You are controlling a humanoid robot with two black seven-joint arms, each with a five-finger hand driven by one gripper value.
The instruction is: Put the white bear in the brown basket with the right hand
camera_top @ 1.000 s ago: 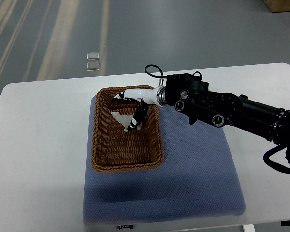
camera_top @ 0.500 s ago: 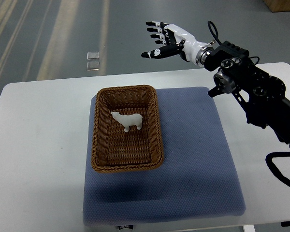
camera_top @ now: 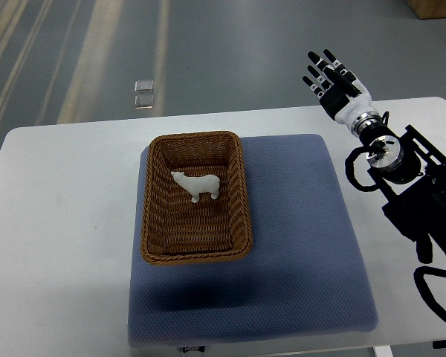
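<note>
The white bear (camera_top: 196,184) stands upright inside the brown wicker basket (camera_top: 152,223), in its upper half, head toward the left. My right hand (camera_top: 332,80) is raised far to the right of the basket, beyond the table's back edge, fingers stretched out straight and holding nothing. Its black arm (camera_top: 412,193) runs down the right side of the picture. No left arm shows.
The basket rests on the left part of a blue-grey mat (camera_top: 297,253) lying on a white table (camera_top: 59,223). Grey floor with a small clear object (camera_top: 143,94) lies behind the table.
Earlier my right hand was in the basket at the bear. It let go, rose, and swung away to the upper right, leaving the bear standing in the basket.
</note>
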